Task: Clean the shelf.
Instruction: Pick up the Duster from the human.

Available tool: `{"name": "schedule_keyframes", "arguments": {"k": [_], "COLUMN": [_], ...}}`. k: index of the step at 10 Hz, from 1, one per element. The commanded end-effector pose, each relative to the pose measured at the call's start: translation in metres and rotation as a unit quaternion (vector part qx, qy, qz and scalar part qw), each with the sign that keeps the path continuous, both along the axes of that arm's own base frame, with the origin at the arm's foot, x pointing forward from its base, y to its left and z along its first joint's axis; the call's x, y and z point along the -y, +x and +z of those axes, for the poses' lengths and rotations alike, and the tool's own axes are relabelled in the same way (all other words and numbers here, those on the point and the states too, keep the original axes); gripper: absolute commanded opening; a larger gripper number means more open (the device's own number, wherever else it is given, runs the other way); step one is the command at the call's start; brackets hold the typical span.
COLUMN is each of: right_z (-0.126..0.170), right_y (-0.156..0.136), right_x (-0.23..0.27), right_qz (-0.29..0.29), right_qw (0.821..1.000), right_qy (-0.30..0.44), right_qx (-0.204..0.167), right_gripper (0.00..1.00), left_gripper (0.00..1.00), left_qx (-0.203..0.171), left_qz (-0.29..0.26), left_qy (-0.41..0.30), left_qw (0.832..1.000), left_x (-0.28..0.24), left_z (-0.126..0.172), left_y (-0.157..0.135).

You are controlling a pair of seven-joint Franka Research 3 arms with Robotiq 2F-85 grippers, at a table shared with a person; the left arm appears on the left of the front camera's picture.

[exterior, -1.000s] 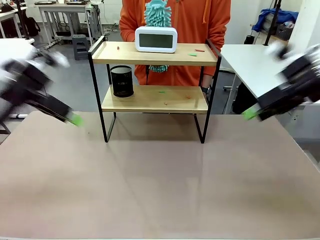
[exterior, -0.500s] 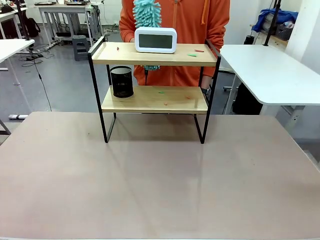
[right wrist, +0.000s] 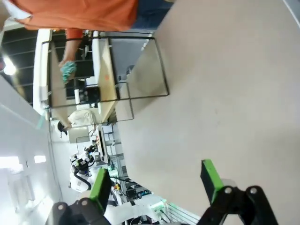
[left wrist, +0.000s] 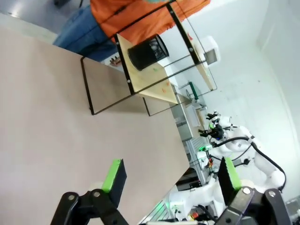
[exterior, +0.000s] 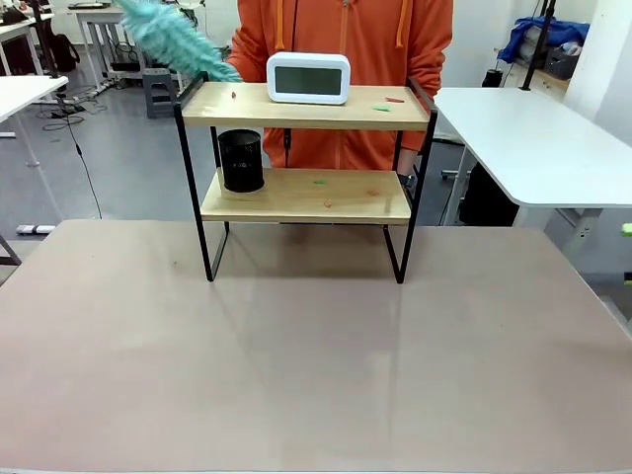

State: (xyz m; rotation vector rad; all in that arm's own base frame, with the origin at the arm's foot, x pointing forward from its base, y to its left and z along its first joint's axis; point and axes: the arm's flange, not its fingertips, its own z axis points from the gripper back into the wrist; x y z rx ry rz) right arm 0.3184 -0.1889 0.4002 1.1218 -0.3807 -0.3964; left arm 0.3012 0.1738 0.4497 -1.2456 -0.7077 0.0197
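Both grippers hang with their green-padded fingers spread wide and nothing between them: the left gripper (left wrist: 172, 174) and the right gripper (right wrist: 155, 182) each look across bare table (exterior: 296, 375) toward the shelf (exterior: 247, 111), well short of it. The shelf stands at the table's far side, just in front of a person in an orange top. A teal duster (exterior: 173, 39) slants down toward the left end of the shelf's top board, its tip close to that corner.

The step in hand appears to be taking the duster from the person for sweeping the top board. A white clock (exterior: 308, 78) sits mid-board, with small scraps (exterior: 379, 107) to its right near the shelf's right post. A black mesh cup (exterior: 241, 161) occupies the left of the lower board, where a few more scraps lie. To do the sweep well, the duster would likely need to pass along the board around the clock, or the clock be lifted off the shelf first. The arms probably do best keeping off the shelf's frame until a board needs clearing.
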Motion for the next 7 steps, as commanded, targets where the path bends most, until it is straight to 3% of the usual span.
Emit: {"name": "schedule_keyframes", "arguments": {"k": [1, 6, 7], "right_z": [0.0178, 0.0178, 0.0178], "right_y": [-0.012, -0.012, -0.012], "right_x": [0.0019, 0.0019, 0.0019], "right_qz": [0.005, 0.005, 0.005], "right_qw": [1.0, 1.0, 1.0], "right_qy": [0.011, 0.011, 0.011], "right_qx": [0.022, 0.022, 0.022], "right_gripper": [1.0, 1.0, 1.0], "left_gripper": [1.0, 1.0, 1.0], "left_qx": [0.018, 0.018, 0.001], "left_qz": [0.002, 0.002, 0.003], "left_qy": [0.004, 0.004, 0.008], "left_qw": [1.0, 1.0, 1.0], "left_x": [-0.0013, -0.0013, -0.0031], "left_z": [0.006, 0.006, 0.0071], "left_y": [-0.0062, -0.0062, -0.0084]}}
